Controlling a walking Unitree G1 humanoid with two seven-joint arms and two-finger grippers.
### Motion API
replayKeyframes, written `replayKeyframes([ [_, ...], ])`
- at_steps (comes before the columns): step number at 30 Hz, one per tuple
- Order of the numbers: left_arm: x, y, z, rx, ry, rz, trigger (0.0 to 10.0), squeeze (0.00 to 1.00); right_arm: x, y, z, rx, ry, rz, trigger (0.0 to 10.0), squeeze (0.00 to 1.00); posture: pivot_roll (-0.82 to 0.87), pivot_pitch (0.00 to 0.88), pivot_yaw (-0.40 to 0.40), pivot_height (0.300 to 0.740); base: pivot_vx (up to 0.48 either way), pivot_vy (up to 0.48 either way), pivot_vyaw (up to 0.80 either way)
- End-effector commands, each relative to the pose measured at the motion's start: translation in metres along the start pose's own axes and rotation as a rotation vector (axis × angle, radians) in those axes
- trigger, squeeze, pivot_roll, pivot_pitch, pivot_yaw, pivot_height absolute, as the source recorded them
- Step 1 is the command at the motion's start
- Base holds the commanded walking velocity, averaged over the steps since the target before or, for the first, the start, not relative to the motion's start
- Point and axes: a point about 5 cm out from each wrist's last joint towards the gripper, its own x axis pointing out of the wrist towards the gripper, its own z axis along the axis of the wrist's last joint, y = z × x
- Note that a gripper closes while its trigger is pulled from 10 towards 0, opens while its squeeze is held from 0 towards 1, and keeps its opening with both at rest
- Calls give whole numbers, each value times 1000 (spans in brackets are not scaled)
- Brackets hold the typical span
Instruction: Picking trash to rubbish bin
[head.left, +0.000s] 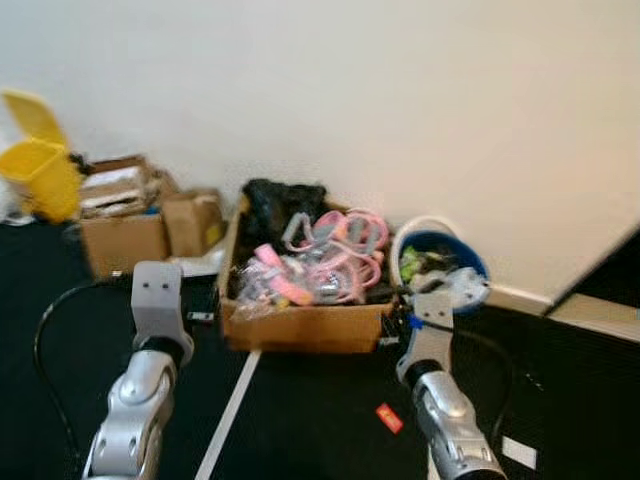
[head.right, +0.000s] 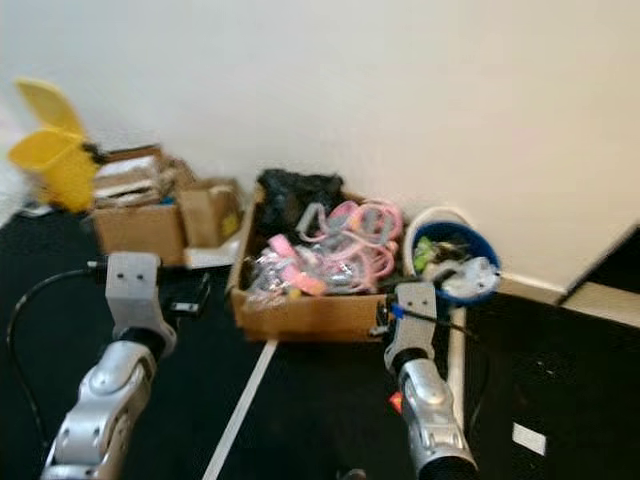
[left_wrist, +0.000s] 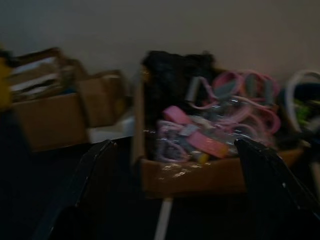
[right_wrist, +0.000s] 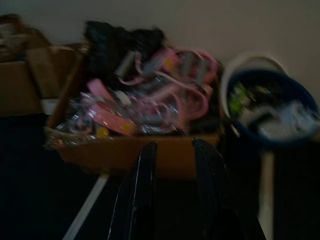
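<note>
A blue round bin (head.left: 445, 238) with a white rim stands by the wall at the right, holding green and white trash. A small red piece of trash (head.left: 389, 418) lies on the dark floor beside my right arm (head.left: 440, 400). My right gripper (right_wrist: 172, 147) is held low in front of the cardboard box (head.left: 300, 325), its fingers a narrow gap apart with nothing between them. My left gripper (left_wrist: 176, 145) is wide open and empty, and faces the same box from the left.
The cardboard box holds pink straps, plastic wrap and a black bag. Smaller cartons (head.left: 125, 240) and a yellow lidded bin (head.left: 45, 175) stand at the far left. A white tape line (head.left: 230, 410) and a white scrap (head.left: 519, 452) lie on the floor.
</note>
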Motion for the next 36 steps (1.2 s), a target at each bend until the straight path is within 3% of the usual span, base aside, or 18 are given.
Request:
replayKeyframes([
  [1, -2, 2, -9, 12, 43, 9, 10000, 0, -3, 0, -5, 4, 19, -2, 10000, 0, 109, 141, 20, 740, 0, 0, -800],
  [36, -3, 2, -15, 12, 56, 32, 10000, 0, -3, -1, -5, 4, 25, 5, 10000, 0, 99, 148, 11, 740, 0, 0, -800],
])
